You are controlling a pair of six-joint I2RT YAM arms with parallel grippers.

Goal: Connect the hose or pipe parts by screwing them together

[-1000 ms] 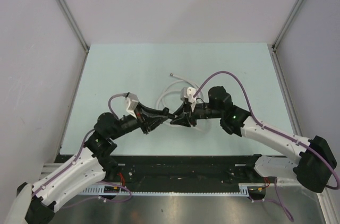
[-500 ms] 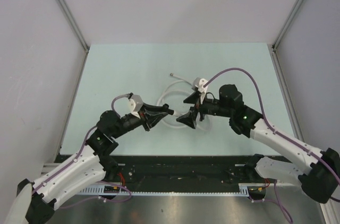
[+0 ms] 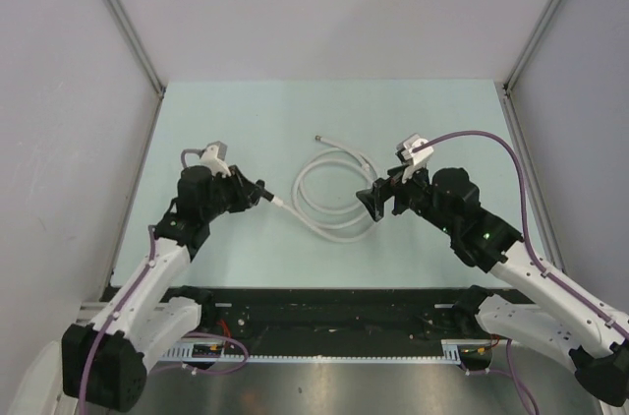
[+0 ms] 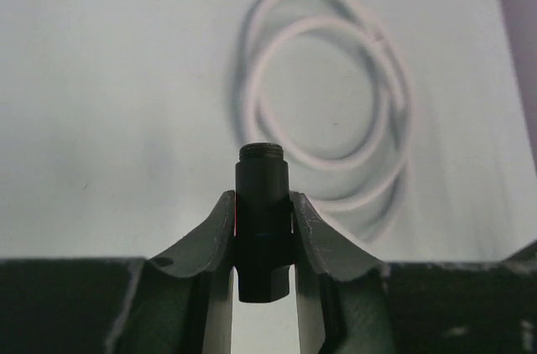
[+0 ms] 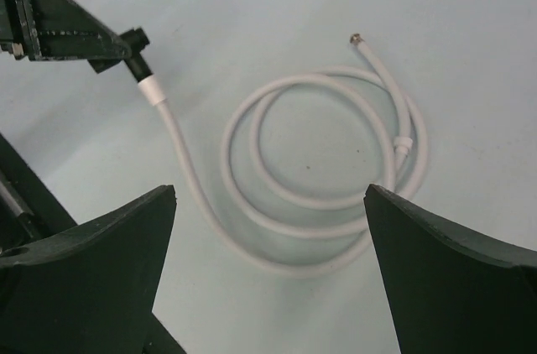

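Observation:
The hose (image 3: 300,187) is thin white tubing lying in loose loops mid-table. Its free end with a small metal fitting (image 3: 317,139) points to the far side. My left gripper (image 3: 257,192) is shut on a dark threaded fitting (image 4: 262,203) at the hose's other end, held just above the table left of the coil. In the right wrist view that fitting (image 5: 134,45) joins a white collar (image 5: 149,88) on the tubing. My right gripper (image 3: 371,201) stands wide open at the coil's right side, with the loops (image 5: 323,228) lying below its empty jaws.
The pale green table (image 3: 216,120) is bounded by grey walls on the left, far and right sides. A black rail (image 3: 334,307) runs along the near edge. Purple cables (image 3: 472,137) arc over the arms. A white joint (image 5: 404,145) sits on the coil's right loop.
The two grippers were together at mid-table; they have pulled apart. The right one opened and backed away right. The left one swung left, drawing the hose end with it.

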